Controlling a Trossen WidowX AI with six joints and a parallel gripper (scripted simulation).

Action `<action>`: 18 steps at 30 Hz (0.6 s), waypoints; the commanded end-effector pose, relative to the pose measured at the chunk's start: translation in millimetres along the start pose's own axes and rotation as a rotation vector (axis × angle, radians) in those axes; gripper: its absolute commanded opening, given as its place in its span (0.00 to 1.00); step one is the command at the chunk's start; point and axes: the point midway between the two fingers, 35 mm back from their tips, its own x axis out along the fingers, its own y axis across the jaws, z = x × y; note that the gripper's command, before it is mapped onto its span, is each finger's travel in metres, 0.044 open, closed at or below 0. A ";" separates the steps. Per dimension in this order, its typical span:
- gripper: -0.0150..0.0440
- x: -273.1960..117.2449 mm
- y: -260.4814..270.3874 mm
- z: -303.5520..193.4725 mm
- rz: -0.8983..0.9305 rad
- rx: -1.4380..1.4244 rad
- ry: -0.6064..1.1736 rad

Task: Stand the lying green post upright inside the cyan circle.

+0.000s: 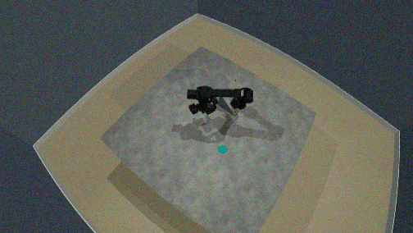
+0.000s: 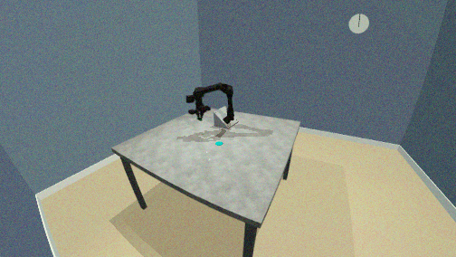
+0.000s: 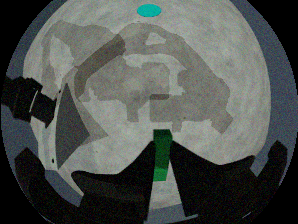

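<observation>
The tool (image 1: 203, 109) (image 2: 200, 116) (image 3: 161, 144) is clenched on the green post (image 2: 200, 119) (image 3: 161, 155), one dark fingertip at each side of it. In the wrist view the post shows in the narrow gap between the fingers, its dark green end reaching a little past the tips and a brighter green patch showing lower down, between the fingers. In the exterior view only a small speck of green shows at the bottom of the tool; at that size its exact tilt cannot be told. In the top view the post cannot be made out beneath the dark parts of the arm (image 1: 225, 93) (image 2: 214, 87) (image 3: 21, 98).

The tool is held above the table (image 1: 172, 172) (image 2: 204, 176) (image 3: 250, 100), over its far part as the exterior view has it. The cyan circle (image 1: 222, 149) (image 2: 219, 143) (image 3: 149, 10) lies flat on the table, nearer and to the right of the tool in that view, well apart from the post. A grey wedge-shaped piece (image 1: 226, 106) (image 2: 220, 118) (image 3: 70, 130) stands right of the tool, between it and the arm's lower part. The arm's shadow (image 1: 197, 130) (image 2: 199, 136) (image 3: 195, 95) falls across the table between the tool and the circle.
</observation>
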 end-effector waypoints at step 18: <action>0.29 -12.9 -17.3 58.3 -0.024 0.360 0.011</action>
